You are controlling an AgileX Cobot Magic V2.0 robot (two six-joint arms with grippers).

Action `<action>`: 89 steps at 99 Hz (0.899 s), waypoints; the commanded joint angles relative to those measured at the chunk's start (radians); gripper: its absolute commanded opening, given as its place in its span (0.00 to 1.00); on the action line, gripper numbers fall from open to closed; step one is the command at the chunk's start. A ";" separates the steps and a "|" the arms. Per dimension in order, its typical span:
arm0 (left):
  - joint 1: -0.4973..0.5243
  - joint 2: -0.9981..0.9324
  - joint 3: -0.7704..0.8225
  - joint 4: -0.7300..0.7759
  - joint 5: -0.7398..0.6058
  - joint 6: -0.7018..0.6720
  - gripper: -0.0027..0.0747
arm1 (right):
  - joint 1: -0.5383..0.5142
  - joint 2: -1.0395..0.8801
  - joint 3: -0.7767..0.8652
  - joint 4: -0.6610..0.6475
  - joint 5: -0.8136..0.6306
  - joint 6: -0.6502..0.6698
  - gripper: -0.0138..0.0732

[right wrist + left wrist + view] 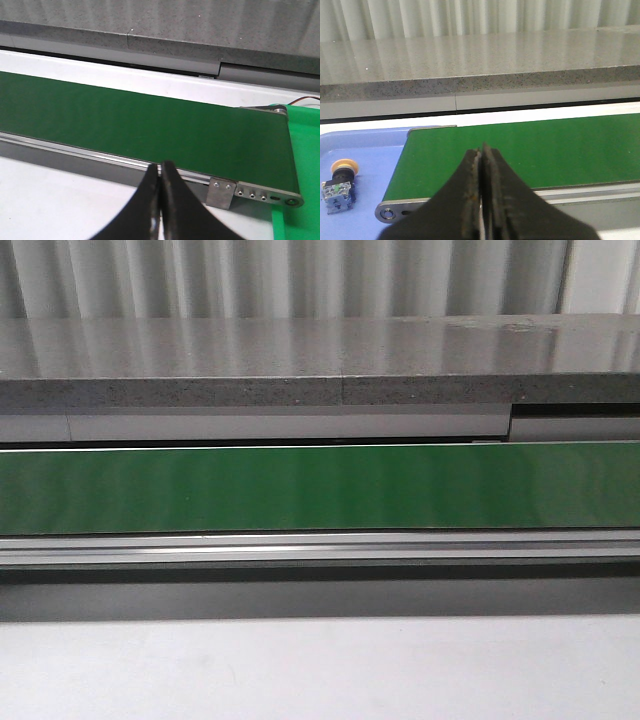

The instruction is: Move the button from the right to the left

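The button [339, 182], with a yellow-orange cap, black collar and clear blocky body bearing a green mark, lies on a blue tray [365, 145] beside the end of the green conveyor belt [520, 150], seen only in the left wrist view. My left gripper [481, 152] is shut and empty, held back in front of the belt, well apart from the button. My right gripper [161, 167] is shut and empty too, held back in front of the belt. Neither gripper nor the button appears in the front view, which shows only the belt [320, 488].
A grey stone ledge [320, 365] runs behind the belt. A metal bracket [222, 191] sits on the belt's side rail [100, 156] near its end roller. A green surface [305, 165] lies past that end. White tabletop [320, 670] lies in front.
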 commanded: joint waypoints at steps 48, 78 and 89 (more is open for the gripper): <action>0.003 -0.033 0.024 -0.003 -0.077 -0.012 0.01 | -0.023 0.009 -0.004 -0.080 -0.177 -0.004 0.08; 0.003 -0.033 0.024 -0.003 -0.077 -0.012 0.01 | -0.166 -0.011 0.302 -0.136 -0.707 0.077 0.08; 0.003 -0.033 0.024 -0.003 -0.077 -0.012 0.01 | -0.197 -0.068 0.396 -0.198 -0.744 0.179 0.08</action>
